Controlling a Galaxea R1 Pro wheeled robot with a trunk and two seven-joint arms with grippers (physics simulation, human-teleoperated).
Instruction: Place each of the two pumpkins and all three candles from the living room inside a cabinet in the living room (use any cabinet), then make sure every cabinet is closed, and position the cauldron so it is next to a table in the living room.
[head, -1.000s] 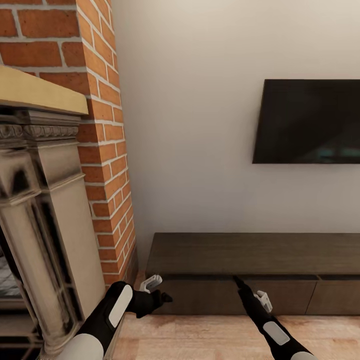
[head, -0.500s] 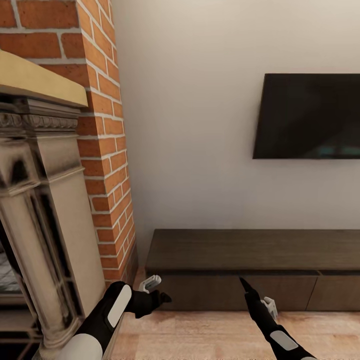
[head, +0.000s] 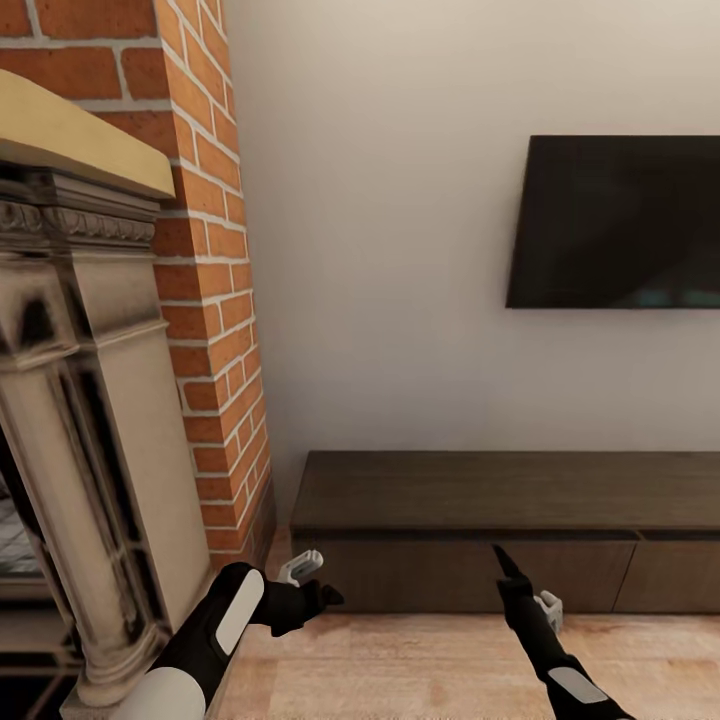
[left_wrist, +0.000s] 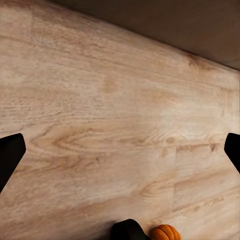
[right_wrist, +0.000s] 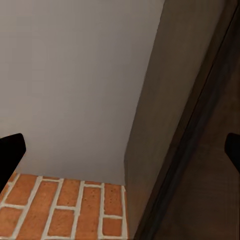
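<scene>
1. The cabinet, a long low dark-brown unit with flat handleless fronts, stands against the wall directly ahead of both grippers; all its fronts sit flush, so it reads as closed. Judged rigid and heavy, its smooth fronts offer no pull; the likeliest purchase is the dark recess under the top board, above the leftmost drawer front.
2. The right gripper points at that front, close to it. In the right wrist view its dark fingertips sit at opposite edges, so the jaws stand wide apart and empty.
3. The left gripper hovers low over the wooden floor, just off the cabinet's left end. Its fingertips are likewise spread, holding nothing.
4. One pumpkin, small, orange and ribbed, lies on the floor within the left wrist view, beside a dark rounded shape that cannot be identified. It appears light, firm and smooth; a grasp across its flattened sides should hold.
5. Obstacles: the brick column and fireplace surround crowd the left arm's outer side, limiting its swing. The television hangs well above both grippers.
</scene>
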